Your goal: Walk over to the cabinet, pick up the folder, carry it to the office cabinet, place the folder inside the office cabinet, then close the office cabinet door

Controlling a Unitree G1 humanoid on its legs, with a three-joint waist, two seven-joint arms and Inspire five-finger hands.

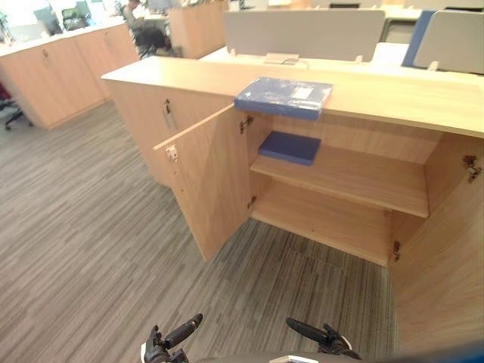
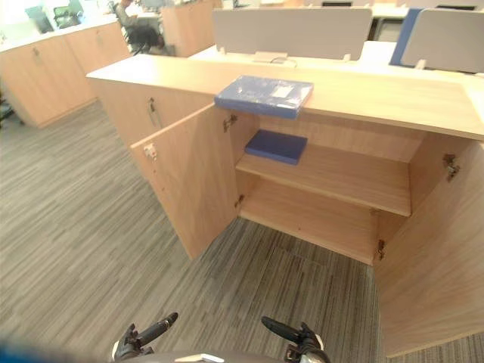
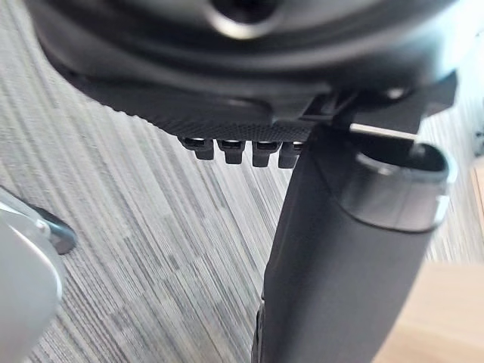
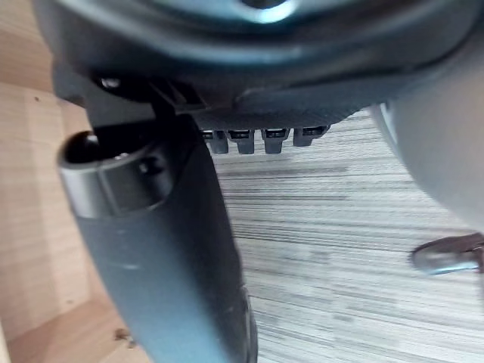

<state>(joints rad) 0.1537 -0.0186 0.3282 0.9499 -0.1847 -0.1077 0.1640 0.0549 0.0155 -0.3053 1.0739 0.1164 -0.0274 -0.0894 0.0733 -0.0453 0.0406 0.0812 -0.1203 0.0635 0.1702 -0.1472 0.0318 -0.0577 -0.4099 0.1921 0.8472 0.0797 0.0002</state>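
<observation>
Spreading across the near ground is grey striped carpet floor, with a wooden cabinet standing on it straight ahead. Both of its doors are open: the left door swings out toward the camera, and the right door is cut off by the edge of the head view. Inside, a shelf splits the space in two; the far right corner behind the right door is hidden. Grey dividers rise behind the cabinet, and more cabinets line the left wall.

A blue folder lies flat on the cabinet top, at the front edge, above the open compartment. Its white label is too small to read. A second folder, darker blue, lies on the left end of the shelf.

Low at the bottom edge, the left robot hand and right robot hand are partly cut off. Both are released, fingers loose, holding nothing, well apart from the folder. Their wrist views show carpet past the fingers.
</observation>
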